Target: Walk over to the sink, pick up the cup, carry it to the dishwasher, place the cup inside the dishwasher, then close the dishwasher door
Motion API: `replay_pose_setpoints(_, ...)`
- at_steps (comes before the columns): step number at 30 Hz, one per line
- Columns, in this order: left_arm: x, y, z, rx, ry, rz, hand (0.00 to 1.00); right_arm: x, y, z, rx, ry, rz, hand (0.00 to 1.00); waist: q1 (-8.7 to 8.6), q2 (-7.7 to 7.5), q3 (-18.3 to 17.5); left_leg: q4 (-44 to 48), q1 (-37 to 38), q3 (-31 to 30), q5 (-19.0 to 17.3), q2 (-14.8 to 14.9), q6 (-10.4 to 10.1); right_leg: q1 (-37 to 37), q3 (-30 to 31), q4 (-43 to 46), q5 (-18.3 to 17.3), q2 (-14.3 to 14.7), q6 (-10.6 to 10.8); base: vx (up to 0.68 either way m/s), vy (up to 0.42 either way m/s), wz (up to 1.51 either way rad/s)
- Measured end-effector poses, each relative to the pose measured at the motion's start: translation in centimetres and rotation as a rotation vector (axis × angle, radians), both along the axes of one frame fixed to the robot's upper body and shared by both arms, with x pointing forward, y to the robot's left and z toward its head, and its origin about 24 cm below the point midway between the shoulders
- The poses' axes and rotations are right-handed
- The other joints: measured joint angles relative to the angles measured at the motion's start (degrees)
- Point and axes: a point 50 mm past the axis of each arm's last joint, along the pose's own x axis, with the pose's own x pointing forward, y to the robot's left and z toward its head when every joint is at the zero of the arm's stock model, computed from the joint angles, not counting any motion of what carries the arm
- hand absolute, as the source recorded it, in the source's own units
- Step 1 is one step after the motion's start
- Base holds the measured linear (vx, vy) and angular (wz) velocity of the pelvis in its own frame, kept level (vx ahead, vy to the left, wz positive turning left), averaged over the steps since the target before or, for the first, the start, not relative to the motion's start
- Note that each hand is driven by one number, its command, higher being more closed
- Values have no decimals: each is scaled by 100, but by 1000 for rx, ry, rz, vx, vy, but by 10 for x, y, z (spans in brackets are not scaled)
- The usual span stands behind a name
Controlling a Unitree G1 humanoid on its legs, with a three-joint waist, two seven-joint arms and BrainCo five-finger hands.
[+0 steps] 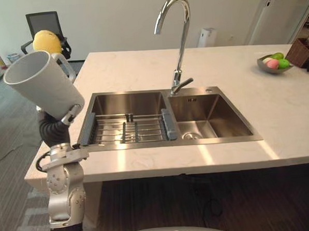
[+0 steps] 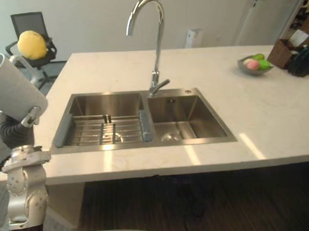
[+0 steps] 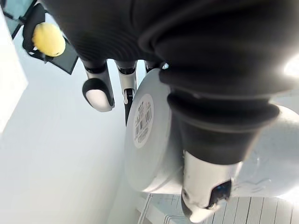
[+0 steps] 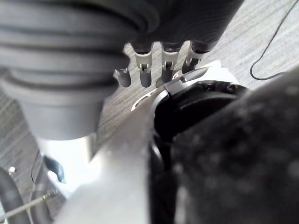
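At the far left the left hand (image 3: pixel 208 179) is raised beside the table (image 1: pixel 141 69), off its left edge, with the white cup (image 1: pixel 41 82) in its grip. The cup is tilted, its mouth up and away from the fingers and its base down toward the wrist. In the left wrist view the fingers (image 3: pixel 98 91) curl round one side of the cup while the thumb lies across its side wall near the labelled base, so the cup is clamped between them. The cup's handle (image 1: pixel 63 60) sits on the far side from the thumb.

Beyond the fingers, well apart, a black chair (image 1: pixel 43 23) stands on the floor with a yellow round thing (image 1: pixel 47 42) on it.

To the right of the fingers and lower is the double sink (image 1: pixel 211 117), sunk into the table. A wire rack (image 1: pixel 127 130) with grey ends lies across its left basin, the one nearer the fingers. The curved faucet (image 1: pixel 180 41) rises behind the divider between the basins.

Further right, well away from the fingers, a grey bowl (image 1: pixel 268 68) of fruit (image 1: pixel 277 61) rests on the table near its far right corner, with a brown basket (image 1: pixel 299 51) just beyond it.

The right hand (image 4: pixel 145 74) shows in its wrist view above the grey floor (image 4: pixel 261 37), its fingers loosely bent, spaced apart and holding nothing.
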Motion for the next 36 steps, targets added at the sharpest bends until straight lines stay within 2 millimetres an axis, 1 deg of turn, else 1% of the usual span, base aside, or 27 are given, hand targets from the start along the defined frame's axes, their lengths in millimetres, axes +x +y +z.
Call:
replay_pose_setpoints(2, 1, -8, -3, -46, 3, -32, 100, 0, 1, 0, -3, 8, -84, 0, 53, -28, 3, 1, -49, -117, 61, -3, 19, 14, -154, 2, -6, 3, -6, 21, -28, 26)
replay_pose_setpoints(5, 0, -11, -3, -60, -3, -60, 100, 1, 0, -1, -13, 26, -204, 0, 150, -11, 78, -1, -263, -394, 130, -25, 25, -30, -334, 127, -69, 40, -25, -71, -20, 48)
replay_pose_setpoints(8, -11, -7, -2, -58, -12, -48, 100, 6, 0, -2, -3, 32, -225, 0, 237, 5, 249, 4, -403, -874, 237, -100, 16, 12, -816, 258, -166, 31, 0, -67, -15, 93)
replay_pose_setpoints(9, -18, -2, -2, -62, -11, -17, 100, 4, -1, -3, 2, 47, -224, 0, 400, 71, 342, 9, -500, -1197, 331, -159, 28, 53, -1130, 310, -215, 32, 2, -37, -16, 107)
replay_pose_setpoints(11, -25, 8, 0, -59, -15, 38, 100, 6, -2, -4, 5, 56, -218, 0, 551, 65, 422, 10, -673, -1703, 501, -247, 32, 98, -1593, 411, -314, 54, 17, -42, -8, 137)
replay_pose_setpoints(13, -30, 15, -2, -46, -1, 80, 100, 8, -4, -3, 14, 50, -193, 0, 733, 159, 613, 7, -764, -2207, 645, -364, 15, 237, -2030, 507, -443, 75, 29, -86, 9, 165)
replay_pose_setpoints(15, -39, 27, -9, -43, 44, 146, 100, 10, -9, -3, 23, 50, -174, 0, 872, 273, 684, 6, -868, -2299, 595, -419, 32, 320, -2483, 613, -542, 110, 36, -106, -10, 153)
replay_pose_setpoints(16, -43, 32, -12, -41, 64, 171, 100, 14, -14, -2, 11, 57, -130, 0, 938, 330, 690, 10, -940, -2094, 334, -454, 74, 321, -2808, 551, -538, 126, -4, -98, -3, 154)
replay_pose_setpoints(17, -43, 33, -12, -40, 62, 179, 100, 15, -13, -3, 21, 91, -127, 0, 1009, 116, 682, 294, -1202, -1352, -68, -476, 558, 281, -3172, 404, -487, -75, -49, -32, 13, 159)
replay_pose_setpoints(18, -43, 33, -11, -40, 55, 181, 100, 15, -14, -3, 16, 103, -118, 0, 1042, 141, 688, 721, -1396, -864, -131, -440, 752, 238, -3456, 478, -481, -181, -50, 139, 53, 165)
replay_pose_setpoints(19, -41, 34, -8, -41, 40, 185, 100, 21, -20, -1, -2, 107, -106, 0, 1045, 195, 766, 1688, -1550, 117, -348, -297, 1050, 249, -3835, 701, -475, -401, -3, 346, 80, 159)
replay_pose_setpoints(20, -41, 36, -6, -45, 24, 186, 100, 21, -26, 1, -18, 118, -99, 0, 1036, 229, 795, 2483, -1480, 1049, -701, 34, 1301, 350, -4194, 928, -477, -538, 58, 392, 80, 157)
replay_pose_setpoints(21, -40, 36, -4, -42, 16, 182, 100, 19, -30, 2, -28, 126, -95, 0, 1035, 331, 761, 2720, -1340, 1450, -811, 254, 1338, 413, -4394, 1078, -498, -514, 73, 265, 173, 188)
replay_pose_setpoints(22, -35, 31, 0, -44, -7, 142, 100, 16, -39, 4, -48, 121, -99, 0, 906, 592, 775, 2618, -1243, 1643, -729, 124, 921, 527, -4757, 1494, -620, -565, -91, 49, 237, 258)
replay_pose_setpoints(23, -29, 25, 8, -44, -53, 89, 100, 16, -40, 4, -44, 112, -121, 0, 788, 579, 779, 1968, -1133, 1356, -328, -278, 626, 591, -4842, 1325, -854, -530, -305, -77, 267, 297)
replay_pose_setpoints(24, -26, 22, 13, -53, -84, 68, 100, 18, -39, 4, -39, 102, -127, 0, 728, 561, 788, 1478, -1034, 998, -93, -550, 379, 633, -4877, 997, -898, -380, -408, -76, 222, 309)
replay_pose_setpoints(25, -23, 20, 17, -68, -117, 45, 100, 16, -36, 3, -32, 101, -146, 0, 569, 415, 832, 931, -761, 954, -380, -788, 72, 756, -5064, 656, -647, -373, -315, 56, 100, 274)
replay_pose_setpoints(26, -23, 20, 19, -75, -133, 27, 100, 13, -34, 2, -47, 125, -127, 0, 674, 480, 832, 1283, -427, 1747, -916, -357, 515, 993, -5654, 853, -565, -467, 129, 122, 75, 300)
replay_pose_setpoints(27, -24, 19, 18, -99, -137, 13, 100, 7, -43, 4, -72, 131, -149, 0, 601, 585, 934, 1065, -176, 1689, -860, -239, 758, 1150, -6120, 1307, -611, -478, 81, 106, 56, 218)
replay_pose_setpoints(29, -26, 20, 19, -99, -144, 7, 100, 12, -45, 6, -88, 116, -128, 0, 701, 684, 883, 777, -154, 1435, -693, -333, 829, 1033, -6137, 1434, -511, -645, -90, -65, 193, 110)
replay_pose_setpoints(30, -24, 17, 19, -98, -141, -9, 100, 19, -44, 6, -94, 95, -99, 0, 698, 625, 908, 673, -138, 1304, -628, -403, 853, 1011, -6079, 1647, -486, -768, -121, -80, 172, 49)
replay_pose_setpoints(31, -24, 15, 18, -102, -133, -18, 100, 22, -45, 7, -101, 89, -80, 0, 703, 620, 923, 581, -99, 1285, -611, -435, 835, 1010, -6072, 1796, -482, -844, -127, -58, 116, 31)
replay_pose_setpoints(32, -24, 10, 14, -104, -112, -38, 100, 25, -47, 8, -122, 82, -48, 0, 705, 622, 942, 406, -45, 1214, -587, -502, 823, 947, -6008, 2215, -491, -1042, -167, -55, 123, 16)
replay_pose_setpoints(33, -23, 5, 13, -105, -97, -63, 100, 30, -53, 11, -149, 54, -44, 0, 708, 648, 954, 329, -28, 1104, -536, -552, 848, 713, -5532, 2837, -561, -1282, -632, -62, 139, 25)
replay_pose_setpoints(34, -22, 3, 13, -97, -98, -74, 100, 33, -56, 12, -164, 26, -49, 0, 651, 667, 961, 283, -19, 978, -462, -577, 950, 474, -5036, 3103, -655, -1309, -857, -44, 180, 89)
replay_pose_setpoints(35, -16, -5, 17, -82, -110, -116, 100, 40, -55, 14, -170, -27, -63, 0, 423, 723, 982, 203, -98, 556, -301, -616, 974, 114, -3722, 3026, -847, -914, -621, -46, 137, 133)
replay_pose_setpoints(36, -12, -11, 17, -80, -114, -149, 100, 40, -52, 13, -166, -39, -77, 0, 319, 779, 1002, 173, -156, 256, -231, -620, 787, 8, -3146, 2821, -959, -570, -519, -108, 182, 233)
